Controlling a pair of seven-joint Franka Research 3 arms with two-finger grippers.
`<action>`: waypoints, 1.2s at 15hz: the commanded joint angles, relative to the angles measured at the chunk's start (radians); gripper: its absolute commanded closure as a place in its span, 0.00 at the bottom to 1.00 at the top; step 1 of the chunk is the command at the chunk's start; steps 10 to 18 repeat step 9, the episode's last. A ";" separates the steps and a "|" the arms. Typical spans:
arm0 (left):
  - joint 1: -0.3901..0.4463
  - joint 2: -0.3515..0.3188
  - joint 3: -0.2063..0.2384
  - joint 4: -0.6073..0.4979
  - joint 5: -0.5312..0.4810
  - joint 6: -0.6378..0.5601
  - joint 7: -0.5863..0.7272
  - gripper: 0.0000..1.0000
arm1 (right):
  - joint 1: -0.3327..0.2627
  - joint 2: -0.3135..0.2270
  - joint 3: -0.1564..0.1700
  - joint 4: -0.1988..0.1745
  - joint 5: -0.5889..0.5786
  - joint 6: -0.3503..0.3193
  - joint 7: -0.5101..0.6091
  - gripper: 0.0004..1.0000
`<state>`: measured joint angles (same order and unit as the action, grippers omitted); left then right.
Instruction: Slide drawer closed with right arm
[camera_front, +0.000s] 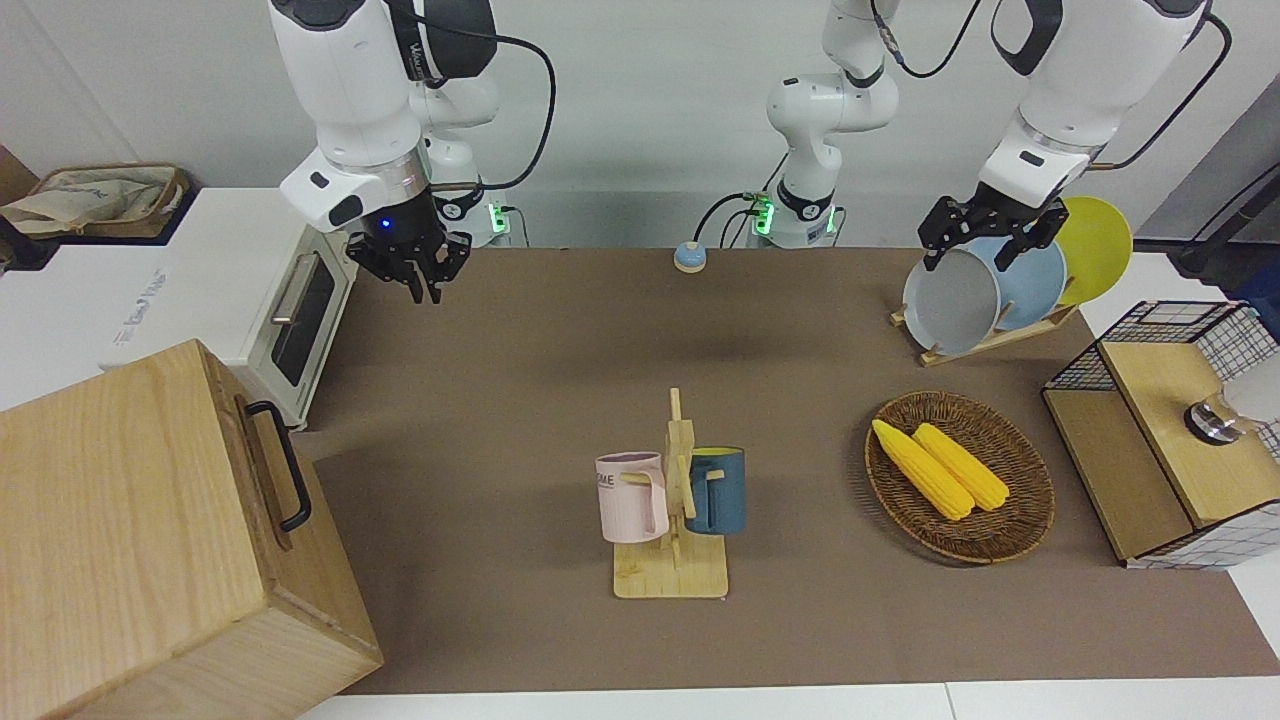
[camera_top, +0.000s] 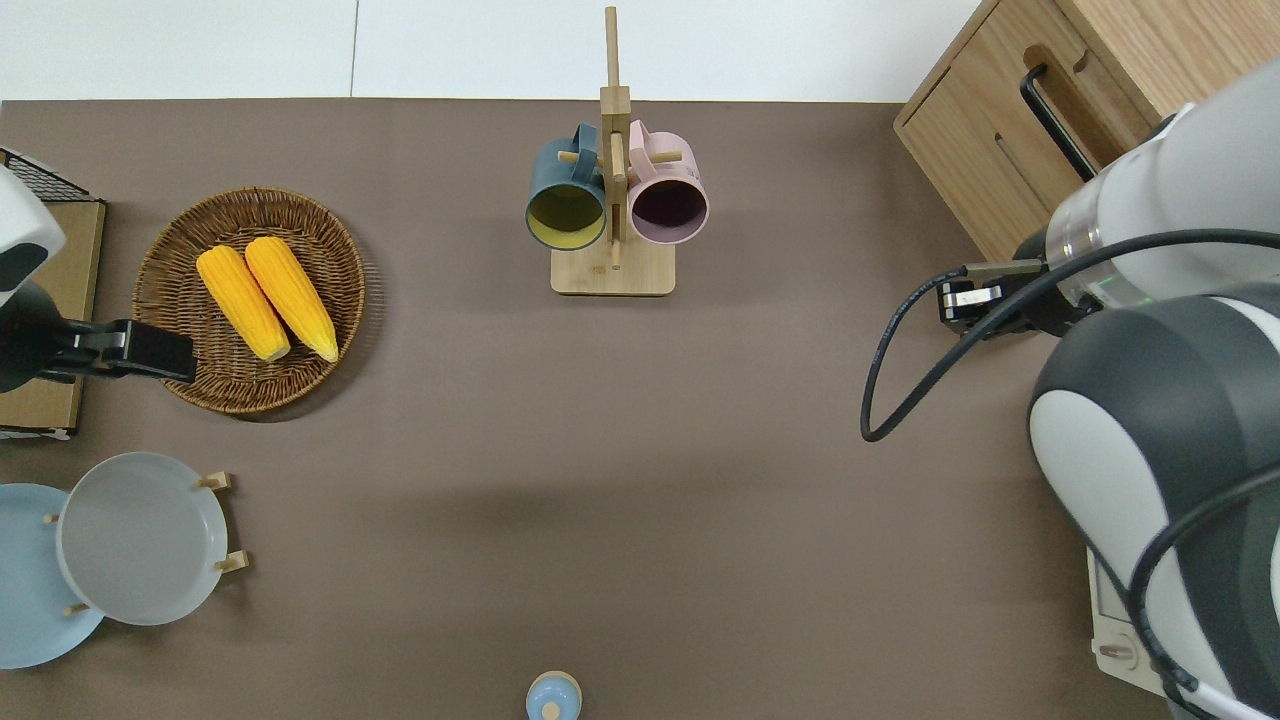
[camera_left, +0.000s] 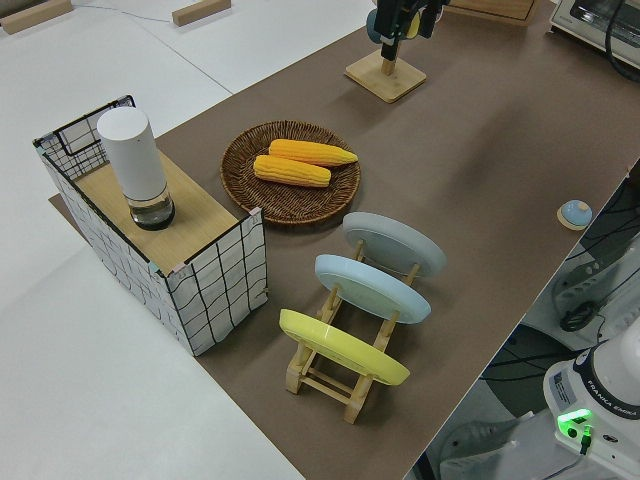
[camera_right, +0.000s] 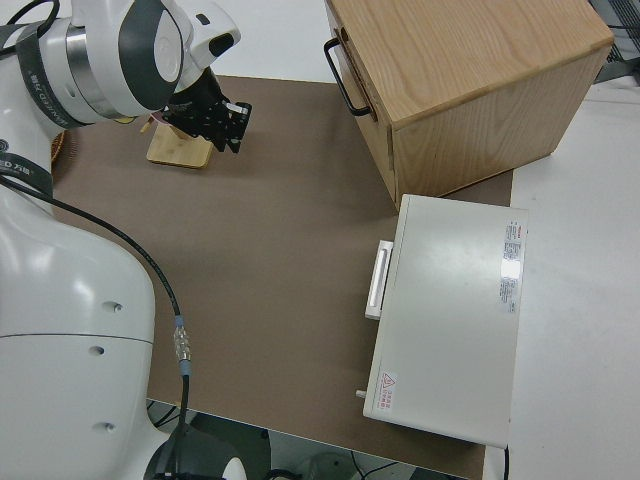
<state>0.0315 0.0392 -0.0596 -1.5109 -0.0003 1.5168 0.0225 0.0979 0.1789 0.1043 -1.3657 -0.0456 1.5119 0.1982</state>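
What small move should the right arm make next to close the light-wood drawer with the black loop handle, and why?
Probably carry the right gripper toward the flat front of the light-wood drawer. The gripper hangs over the brown mat, apart from the drawer, whose front seems to stand slightly proud of the light-wood cabinet.

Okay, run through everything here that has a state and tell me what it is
drawer: shut or nearly so
oven door: shut
right gripper: raised, clear of the drawer
left arm: parked
mugs: hung on the rack
plates: upright in the rack
corn: lying in the basket
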 joint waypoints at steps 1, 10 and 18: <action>0.004 0.011 -0.006 0.026 0.017 -0.020 0.010 0.01 | -0.026 -0.024 0.003 -0.021 0.023 -0.003 -0.048 0.01; 0.004 0.011 -0.006 0.026 0.017 -0.020 0.010 0.01 | -0.043 -0.047 -0.006 -0.021 0.079 -0.012 -0.083 0.01; 0.004 0.011 -0.006 0.026 0.017 -0.020 0.010 0.01 | -0.043 -0.047 -0.006 -0.021 0.079 -0.012 -0.083 0.01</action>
